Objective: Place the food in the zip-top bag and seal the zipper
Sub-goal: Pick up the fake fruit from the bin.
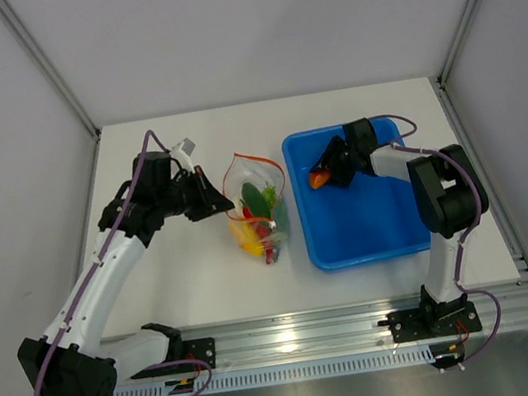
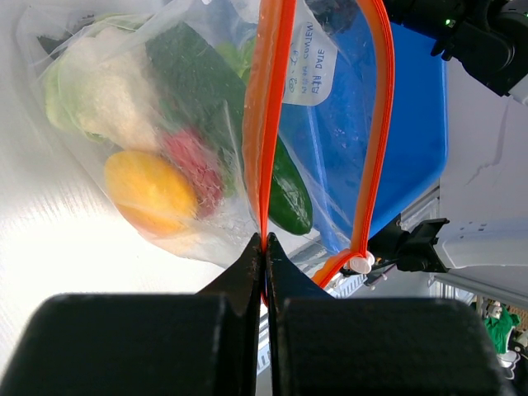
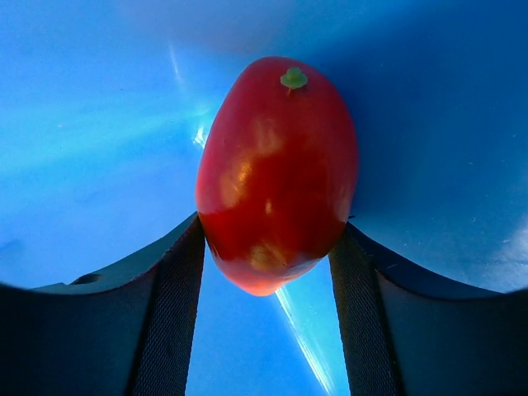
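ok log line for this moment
left claw: shut on zipper | right claw: shut on tomato, at tray | bag: unsealed, food inside

White table point(image 1: 187, 281): clear zip-top bag point(image 1: 253, 178) left of centre, blue tray point(image 1: 370, 231) just beside, right.

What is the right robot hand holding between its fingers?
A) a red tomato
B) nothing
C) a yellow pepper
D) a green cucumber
A: the right wrist view shows the red tomato squeezed between the right gripper's fingers, above the blue tray.
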Controlling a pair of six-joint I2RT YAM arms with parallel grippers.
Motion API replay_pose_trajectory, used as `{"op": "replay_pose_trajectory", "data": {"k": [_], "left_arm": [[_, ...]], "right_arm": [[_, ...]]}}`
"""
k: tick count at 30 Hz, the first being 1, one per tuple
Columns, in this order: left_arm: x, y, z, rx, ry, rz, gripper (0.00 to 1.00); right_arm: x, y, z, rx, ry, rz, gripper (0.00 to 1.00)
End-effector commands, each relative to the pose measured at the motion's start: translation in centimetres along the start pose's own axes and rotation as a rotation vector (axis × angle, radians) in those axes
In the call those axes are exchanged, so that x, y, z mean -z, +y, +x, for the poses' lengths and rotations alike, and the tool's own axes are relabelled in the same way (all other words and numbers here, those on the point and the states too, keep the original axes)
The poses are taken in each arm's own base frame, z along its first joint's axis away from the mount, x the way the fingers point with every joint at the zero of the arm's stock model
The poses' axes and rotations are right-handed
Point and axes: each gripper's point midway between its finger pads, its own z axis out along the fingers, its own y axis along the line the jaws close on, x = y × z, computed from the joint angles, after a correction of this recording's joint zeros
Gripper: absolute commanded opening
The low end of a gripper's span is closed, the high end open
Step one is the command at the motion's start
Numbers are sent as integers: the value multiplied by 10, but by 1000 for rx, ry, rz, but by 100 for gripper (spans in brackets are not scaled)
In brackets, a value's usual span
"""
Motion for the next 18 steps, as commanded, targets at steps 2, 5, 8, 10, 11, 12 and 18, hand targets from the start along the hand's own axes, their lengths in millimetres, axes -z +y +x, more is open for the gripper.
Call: {"op": "replay_pose_trajectory", "data": {"k": [2, 5, 8, 10, 11, 12, 18], "left_arm": [[3, -6, -9, -22, -22, 21, 0], [2, -6, -9, -21, -22, 23, 1], [1, -6, -9, -19, -18, 22, 1], [1, -7, -9, -18, -18, 26, 1], [0, -6, -9, -19, -18, 26, 1], [0, -6, -9, -18, -16, 26, 1], [-2, -7, -10, -14, -13, 28, 1]], "right_arm": [[7, -3, 0, 73, -26, 23, 36], [15, 1, -2, 106, -35, 20, 31], [24, 4, -2, 132, -44, 17, 23], [29, 5, -3, 148, -48, 17, 16], [35, 9, -3, 156, -54, 11, 14], [38, 10, -4, 160, -58, 10, 13], [70, 27, -8, 208, -90, -18, 1]]}}
